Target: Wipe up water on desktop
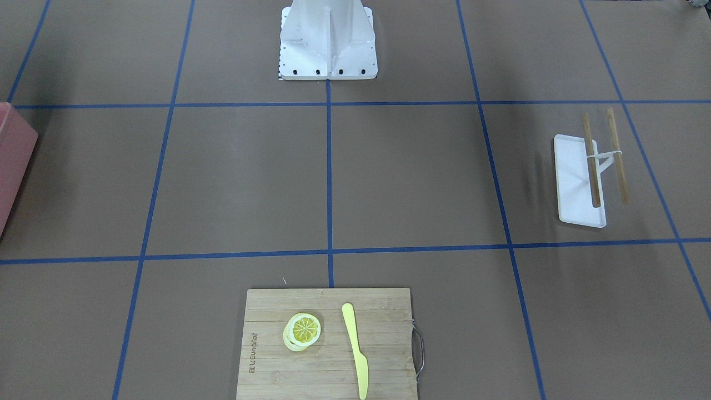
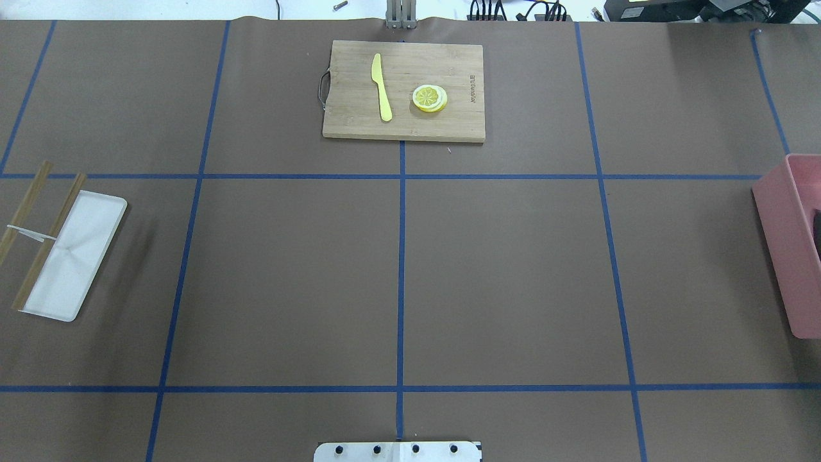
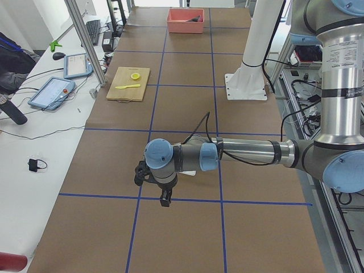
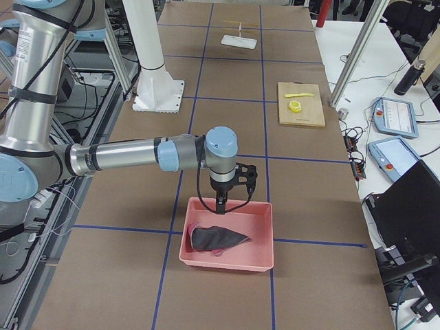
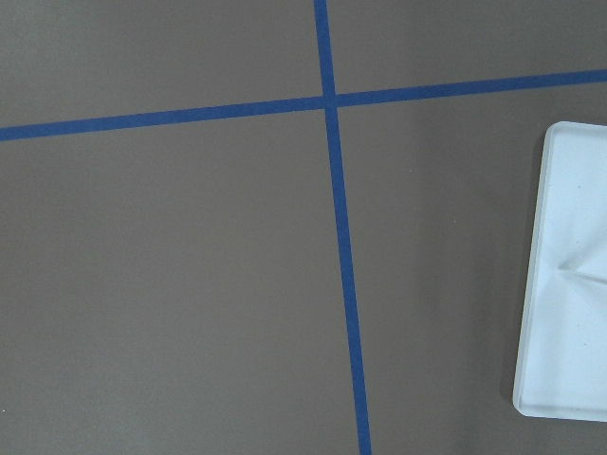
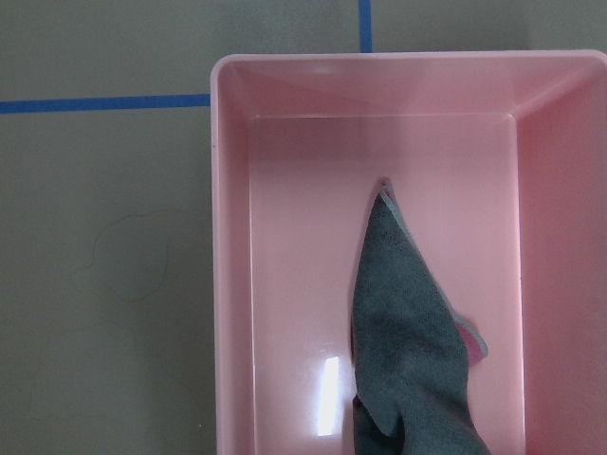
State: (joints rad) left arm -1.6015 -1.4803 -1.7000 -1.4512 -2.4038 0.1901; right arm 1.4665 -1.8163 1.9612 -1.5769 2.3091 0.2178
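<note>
The overhead view's edge cuts off the pink bin (image 2: pixel 777 250). The left end effector (image 3: pixel 165 201) and the right end effector (image 4: pixel 221 202) show too small to judge their jaws.

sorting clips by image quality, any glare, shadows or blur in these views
Right wrist view: sharp, with one bright glare patch on the glossy floor of the pink bin beside the grey cloth. Overhead view: a soft shadow on the desktop just right of the white tray, light otherwise even. Left wrist view: even light, crisp tape lines, no glare.
</note>
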